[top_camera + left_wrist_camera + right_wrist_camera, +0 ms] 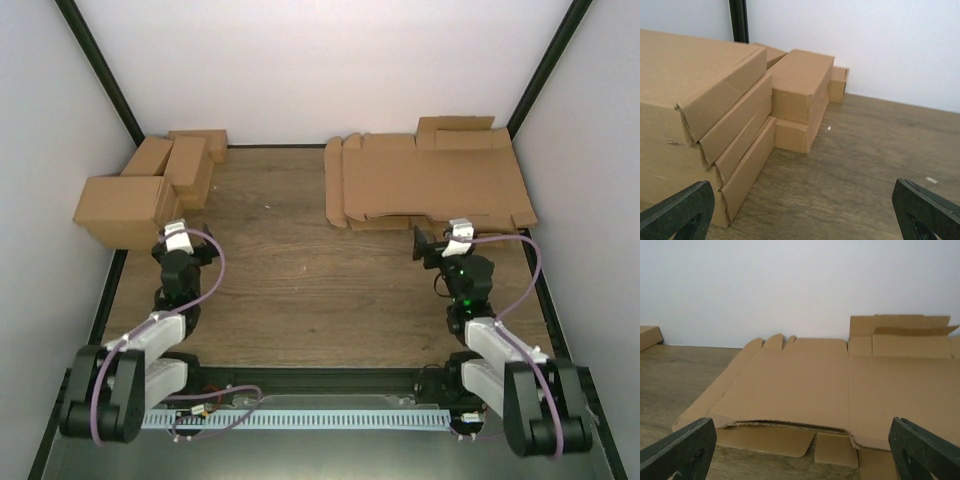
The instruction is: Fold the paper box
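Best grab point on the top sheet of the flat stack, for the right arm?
Its near edge, approached from the robot's side. That edge bows up off the flaps below, leaving a gap for one finger to slide under. Elsewhere the top sheet lies flat. The right fingers face it, open.

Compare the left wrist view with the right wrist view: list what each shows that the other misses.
Left wrist only: the finished boxes close up, a black corner post, the open left gripper. Right wrist only: the pile of flat cardboard sheets, a partly raised flap at its back, the open right gripper. Both: wooden table, white wall, nothing held; one box corner just clips the right view's left edge.
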Controlling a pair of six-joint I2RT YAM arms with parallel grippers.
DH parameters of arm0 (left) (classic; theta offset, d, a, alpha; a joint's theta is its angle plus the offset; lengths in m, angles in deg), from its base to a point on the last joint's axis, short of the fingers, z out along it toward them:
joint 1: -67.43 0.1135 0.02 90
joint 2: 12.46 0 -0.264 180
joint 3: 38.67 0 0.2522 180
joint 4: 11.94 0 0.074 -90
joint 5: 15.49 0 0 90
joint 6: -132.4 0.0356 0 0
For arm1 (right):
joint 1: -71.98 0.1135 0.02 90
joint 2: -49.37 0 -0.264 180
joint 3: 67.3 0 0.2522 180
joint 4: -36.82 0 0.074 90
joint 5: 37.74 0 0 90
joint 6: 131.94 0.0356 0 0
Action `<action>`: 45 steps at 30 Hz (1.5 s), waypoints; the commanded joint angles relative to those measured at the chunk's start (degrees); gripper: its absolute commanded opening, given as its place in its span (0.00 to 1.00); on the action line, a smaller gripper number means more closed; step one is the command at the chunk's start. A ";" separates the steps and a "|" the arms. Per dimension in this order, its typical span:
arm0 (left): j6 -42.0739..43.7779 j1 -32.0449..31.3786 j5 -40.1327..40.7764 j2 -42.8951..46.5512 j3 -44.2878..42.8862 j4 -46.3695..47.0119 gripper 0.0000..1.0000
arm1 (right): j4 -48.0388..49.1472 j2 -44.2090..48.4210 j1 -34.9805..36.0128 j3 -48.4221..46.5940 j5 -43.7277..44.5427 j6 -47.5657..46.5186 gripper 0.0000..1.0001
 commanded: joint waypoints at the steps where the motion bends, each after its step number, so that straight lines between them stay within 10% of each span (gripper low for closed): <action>1: 6.84 0.52 3.50 -8.49 -1.13 11.59 1.00 | 10.60 -7.96 -1.09 -0.47 0.85 -4.06 1.00; 13: 7.52 7.45 -13.68 -28.61 -5.63 24.41 1.00 | 31.38 -34.01 -7.23 -3.25 -16.01 -3.05 1.00; 45: 9.15 6.68 -15.36 -29.42 -5.30 25.52 1.00 | 24.99 -32.92 -4.76 -5.35 -5.43 -2.05 1.00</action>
